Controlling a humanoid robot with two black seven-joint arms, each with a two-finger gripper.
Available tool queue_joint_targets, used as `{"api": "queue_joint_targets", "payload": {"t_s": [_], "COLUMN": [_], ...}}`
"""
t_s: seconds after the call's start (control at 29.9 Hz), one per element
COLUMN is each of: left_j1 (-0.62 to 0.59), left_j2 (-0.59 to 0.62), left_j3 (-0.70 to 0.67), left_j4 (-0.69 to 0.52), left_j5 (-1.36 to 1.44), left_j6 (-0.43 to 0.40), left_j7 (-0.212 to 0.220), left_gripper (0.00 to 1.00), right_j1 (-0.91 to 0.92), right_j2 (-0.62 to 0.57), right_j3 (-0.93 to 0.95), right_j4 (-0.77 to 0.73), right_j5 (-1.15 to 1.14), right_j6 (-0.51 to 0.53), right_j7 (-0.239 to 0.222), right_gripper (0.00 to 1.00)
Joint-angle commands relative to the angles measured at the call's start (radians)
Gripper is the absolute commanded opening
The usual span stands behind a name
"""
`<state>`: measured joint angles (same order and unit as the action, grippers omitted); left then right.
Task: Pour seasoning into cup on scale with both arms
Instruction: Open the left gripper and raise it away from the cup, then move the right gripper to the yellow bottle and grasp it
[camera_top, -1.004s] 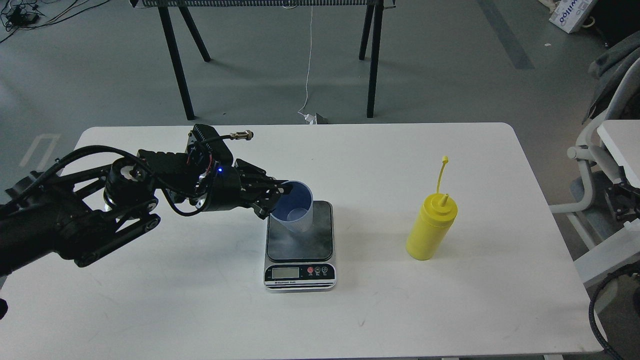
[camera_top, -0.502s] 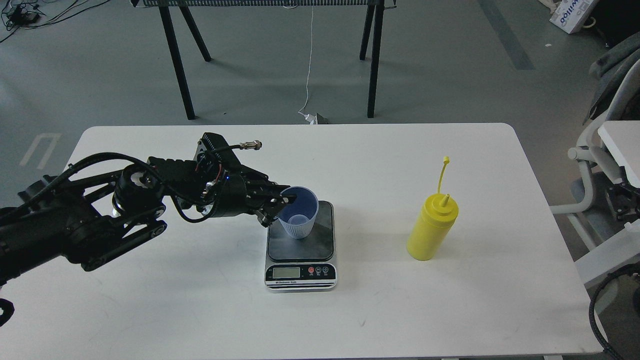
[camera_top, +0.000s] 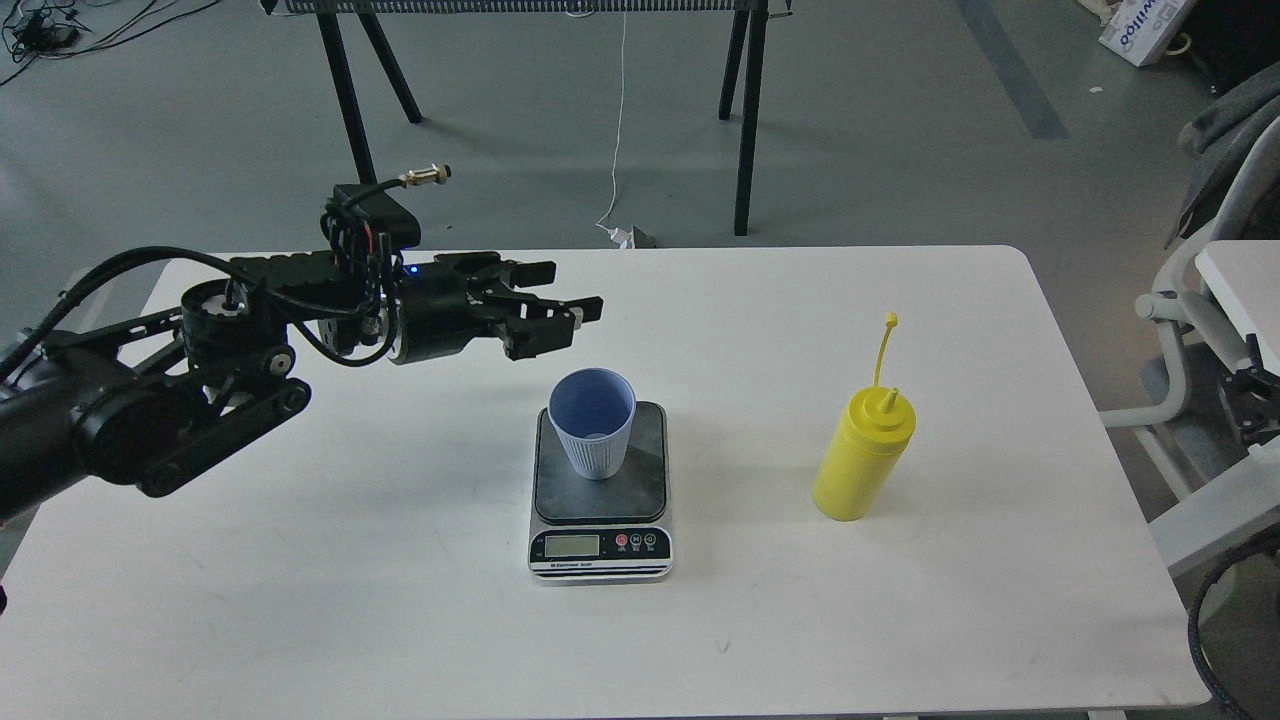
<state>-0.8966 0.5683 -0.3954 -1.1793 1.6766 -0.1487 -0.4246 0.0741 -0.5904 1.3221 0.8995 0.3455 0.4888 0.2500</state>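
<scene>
The pale blue ribbed cup (camera_top: 593, 425) stands upright and empty on the dark top plate of the scale (camera_top: 600, 495) at the table's middle. The yellow seasoning bottle (camera_top: 863, 455) stands upright to the right of the scale, its cap hanging up on its tether. My left gripper (camera_top: 560, 295) is open and empty, raised above and to the left behind the cup, apart from it. My right gripper is out of view.
The white table (camera_top: 400, 600) holds only the scale, cup and bottle. Black trestle legs (camera_top: 745, 120) stand on the floor behind the table. A white chair frame (camera_top: 1190, 330) stands off the right edge.
My left gripper set the cup on the scale, let go of it, opened, and drew back up and to the left. The bottle has not moved.
</scene>
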Motion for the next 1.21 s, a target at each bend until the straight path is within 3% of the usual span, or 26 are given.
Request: {"api": "queue_joint_targets", "payload": {"t_s": [0.0, 0.3, 0.4, 0.54, 0.67, 1.17], "left_j1": [-0.002, 0.005, 0.007, 0.007, 0.011, 0.039], "left_j2": [0.01, -0.037, -0.079, -0.102, -0.107, -0.099], "left_j3": [-0.046, -0.161, -0.209, -0.217, -0.217, -0.235], "left_j4": [0.007, 0.098, 0.177, 0.271, 0.299, 0.299], "left_j5": [-0.375, -0.9, -1.067, -1.367, -1.586, -1.646], "left_j6": [0.001, 0.001, -0.012, -0.081, -0.157, -0.154], "left_j7": [-0.013, -0.02, -0.013, -0.003, 0.036, 0.037], "left_gripper": [0.99, 1.0, 1.0, 1.0, 1.0, 1.0], "right_j1": [-0.052, -0.266, -0.353, -0.424, -0.435, -0.277], "right_j2": [-0.029, -0.046, -0.025, 0.03, 0.05, 0.25], "right_j3": [0.0, -0.015, -0.041, -0.092, -0.193, -0.382], "right_j4": [0.076, 0.347, 0.438, 0.519, 0.541, 0.483], "right_j5": [-0.002, 0.0, 0.0, -0.008, -0.014, -0.043], "right_j6": [0.0, 0.0, 0.0, 0.0, 0.0, 0.0], "right_j7": [0.0, -0.006, -0.006, -0.008, -0.006, -0.003], "right_gripper": [0.99, 0.99, 0.99, 0.99, 0.99, 0.99]}}
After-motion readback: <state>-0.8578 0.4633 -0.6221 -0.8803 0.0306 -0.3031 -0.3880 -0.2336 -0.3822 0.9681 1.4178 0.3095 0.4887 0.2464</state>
